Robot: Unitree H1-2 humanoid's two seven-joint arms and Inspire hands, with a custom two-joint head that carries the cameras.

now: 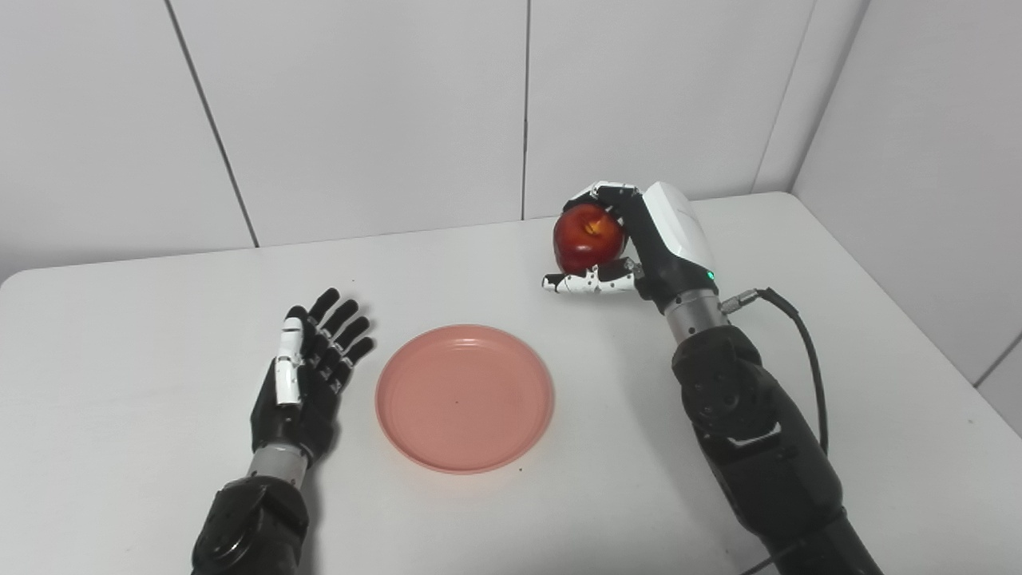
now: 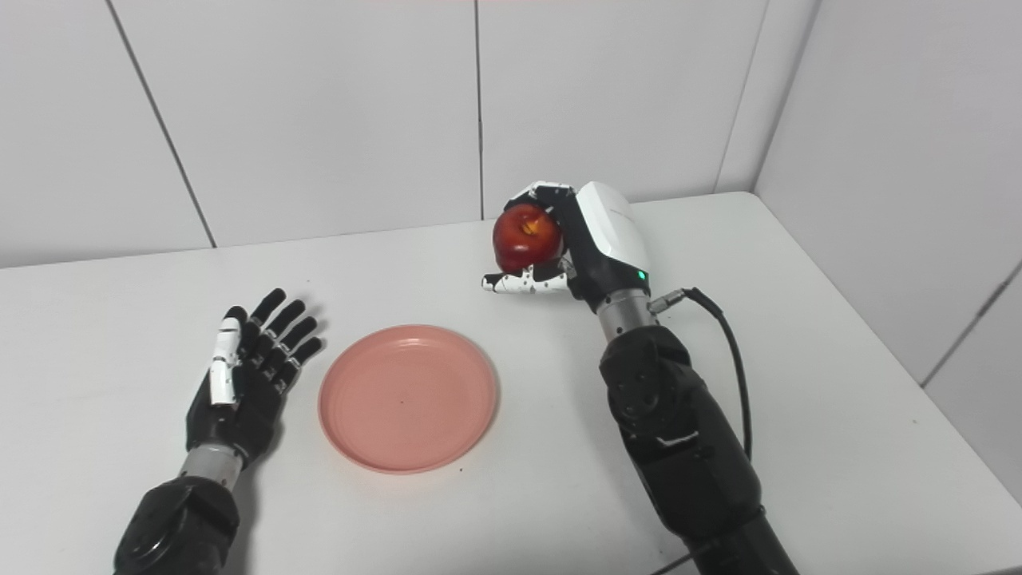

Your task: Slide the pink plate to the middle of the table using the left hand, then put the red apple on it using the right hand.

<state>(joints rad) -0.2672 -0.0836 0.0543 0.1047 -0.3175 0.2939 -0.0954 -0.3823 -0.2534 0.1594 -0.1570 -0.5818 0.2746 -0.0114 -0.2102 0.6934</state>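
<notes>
The pink plate (image 1: pixel 465 397) lies flat on the white table (image 1: pixel 136 335), near its middle and toward the front. My left hand (image 1: pixel 307 371) is open and empty, fingers spread, resting just left of the plate without touching it. My right hand (image 1: pixel 639 239) is shut on the red apple (image 1: pixel 588 237) and holds it a little above the table, behind and to the right of the plate. The fingers curl round the apple's far side and the thumb lies along its near side. The apple also shows in the right eye view (image 2: pixel 525 237).
White wall panels stand behind the table and along its right side. A black cable (image 1: pixel 802 343) loops from my right wrist over the table's right part. The table's right edge (image 1: pixel 918 319) runs close to the side wall.
</notes>
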